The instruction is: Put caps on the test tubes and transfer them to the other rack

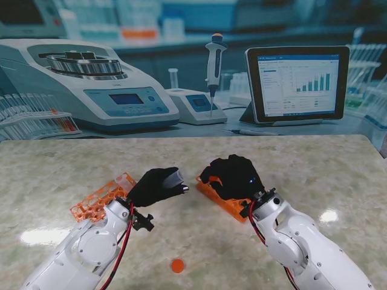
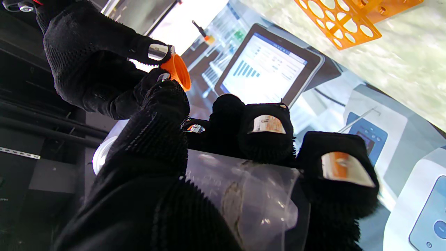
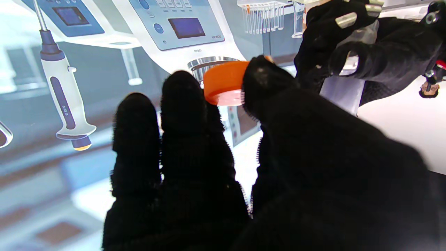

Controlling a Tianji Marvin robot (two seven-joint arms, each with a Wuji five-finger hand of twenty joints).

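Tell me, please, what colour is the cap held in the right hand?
Orange. The cap shows best in the right wrist view, pinched by the right hand.

Both arms are showing smooth, glossy white shells with rounded joints. The left hand [image 1: 155,186] and right hand [image 1: 233,177] are wearing black knitted gloves with a fuzzy weave. Metallic plates are glinting on the fingertips [image 2: 267,124]. Red and black cables [image 1: 123,241] are running along the left forearm, beside a black wrist bracket with screws.

We see bright, even light. White shiny spots glare on the surface [image 1: 329,215]. Both wrist views are blurry far away, and the black gloves look very dark.
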